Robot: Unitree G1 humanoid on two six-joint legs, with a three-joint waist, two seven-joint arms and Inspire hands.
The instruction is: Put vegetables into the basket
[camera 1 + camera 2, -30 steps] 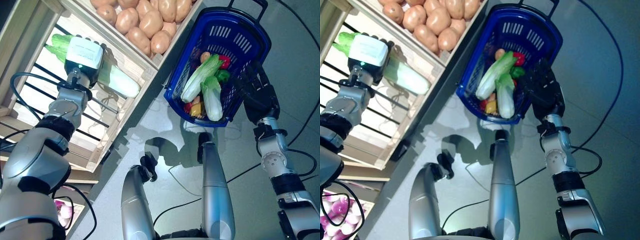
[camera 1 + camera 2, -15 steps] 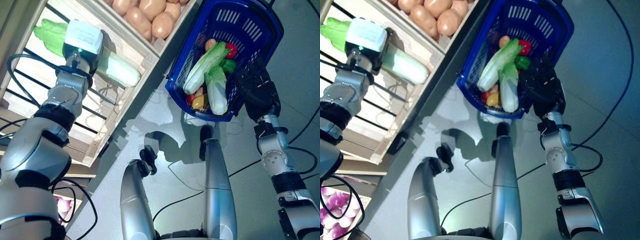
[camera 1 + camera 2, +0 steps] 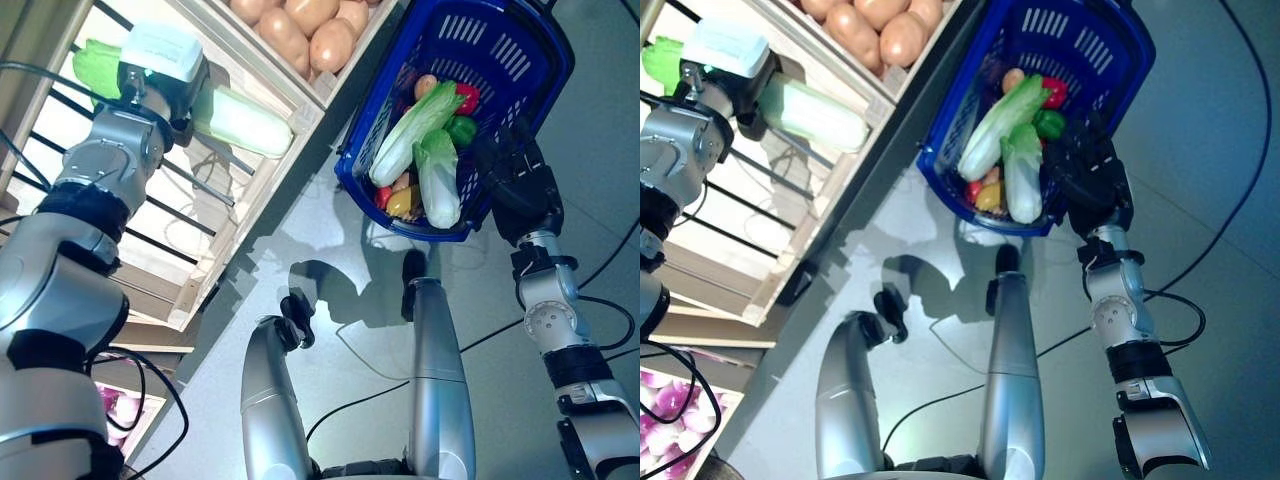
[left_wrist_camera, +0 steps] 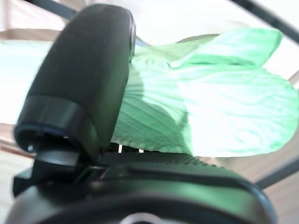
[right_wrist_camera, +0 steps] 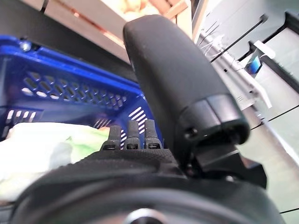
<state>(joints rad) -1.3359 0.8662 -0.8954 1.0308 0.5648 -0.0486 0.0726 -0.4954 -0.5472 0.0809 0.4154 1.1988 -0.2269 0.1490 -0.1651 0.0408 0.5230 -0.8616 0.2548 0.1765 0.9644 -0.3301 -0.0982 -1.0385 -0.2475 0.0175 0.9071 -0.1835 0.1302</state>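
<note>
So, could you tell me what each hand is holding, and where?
The left hand grips a Chinese cabbage near its leafy end. The right hand clasps the blue basket at its rim.

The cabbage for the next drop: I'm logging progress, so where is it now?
In the left eye view, the cabbage is at upper left, held in the left hand over the wooden rack, below the potatoes.

Shop-like produce stall, likely a mock grocery. Slatted pale wooden crates (image 3: 262, 160) on tiered racks, one heaped with loose potatoes (image 3: 310, 22), another below with purple onions (image 3: 665, 415). Blue plastic shopping basket (image 3: 510, 60) filled with cabbages (image 3: 438, 180) and peppers (image 3: 462, 98). Smooth grey floor (image 3: 330, 250) beneath.
</note>
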